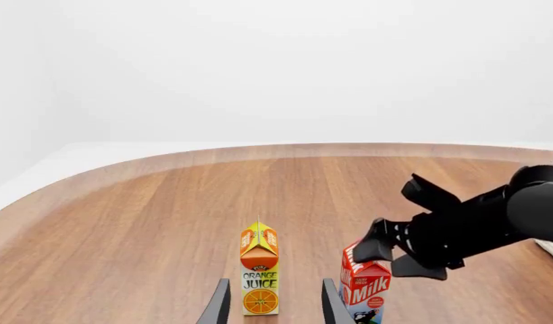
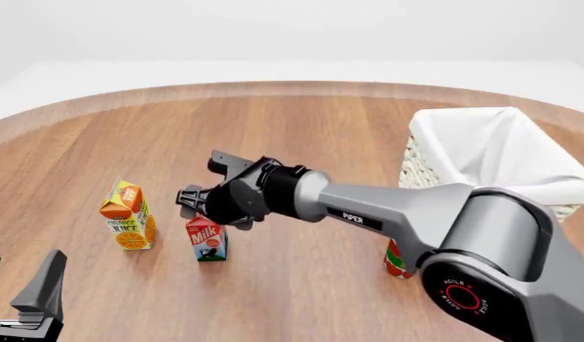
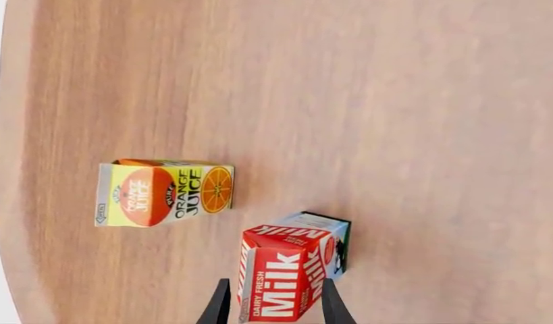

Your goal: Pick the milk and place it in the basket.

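The milk (image 2: pixel 206 241) stands upright on the wooden table, a red-topped carton with a white and blue-green base. My right gripper (image 2: pixel 191 202) hangs open just over its gable. In the right wrist view its fingers (image 3: pixel 224 307) flank the red top of the milk (image 3: pixel 290 270) without clamping it. From the left wrist, the milk (image 1: pixel 364 287) sits under the right gripper (image 1: pixel 389 255). The basket (image 2: pixel 520 189), off-white wicker with white lining, stands at the far right. My left gripper (image 2: pixel 26 292) is open and empty near the front left edge.
An orange juice carton (image 2: pixel 128 217) stands just left of the milk, and appears beyond the left gripper's fingers (image 1: pixel 217 307). A red can (image 2: pixel 396 260) is partly hidden behind the right arm (image 2: pixel 387 214), near the basket. The table's curved far edge (image 2: pixel 292 87) runs across the back.
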You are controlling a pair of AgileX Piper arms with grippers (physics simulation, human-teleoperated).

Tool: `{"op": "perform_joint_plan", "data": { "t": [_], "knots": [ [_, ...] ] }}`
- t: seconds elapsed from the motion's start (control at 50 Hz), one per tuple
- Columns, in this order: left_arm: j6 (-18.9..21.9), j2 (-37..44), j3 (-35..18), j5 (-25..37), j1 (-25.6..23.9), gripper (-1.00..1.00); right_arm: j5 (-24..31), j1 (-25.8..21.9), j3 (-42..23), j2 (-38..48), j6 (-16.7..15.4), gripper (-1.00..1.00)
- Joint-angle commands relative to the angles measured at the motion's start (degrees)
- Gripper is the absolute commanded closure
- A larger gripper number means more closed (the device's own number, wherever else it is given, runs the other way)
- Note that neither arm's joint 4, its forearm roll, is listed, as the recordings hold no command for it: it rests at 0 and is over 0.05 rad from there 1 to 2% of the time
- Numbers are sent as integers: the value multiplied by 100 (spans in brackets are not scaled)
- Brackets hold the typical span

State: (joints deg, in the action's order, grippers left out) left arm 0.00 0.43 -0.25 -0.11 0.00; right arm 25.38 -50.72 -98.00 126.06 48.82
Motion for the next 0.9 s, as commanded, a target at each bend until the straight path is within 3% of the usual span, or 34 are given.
{"op": "perform_joint_plan", "data": {
  "t": [0.02, 0.9],
  "knots": [
    [0, 1, 0, 0, 0, -100, -39, -27, 13, 47, 42, -100],
    [0, 0, 0, 0, -1, -100, -134, -108, -43, 215, 173, -100]
  ]
}}
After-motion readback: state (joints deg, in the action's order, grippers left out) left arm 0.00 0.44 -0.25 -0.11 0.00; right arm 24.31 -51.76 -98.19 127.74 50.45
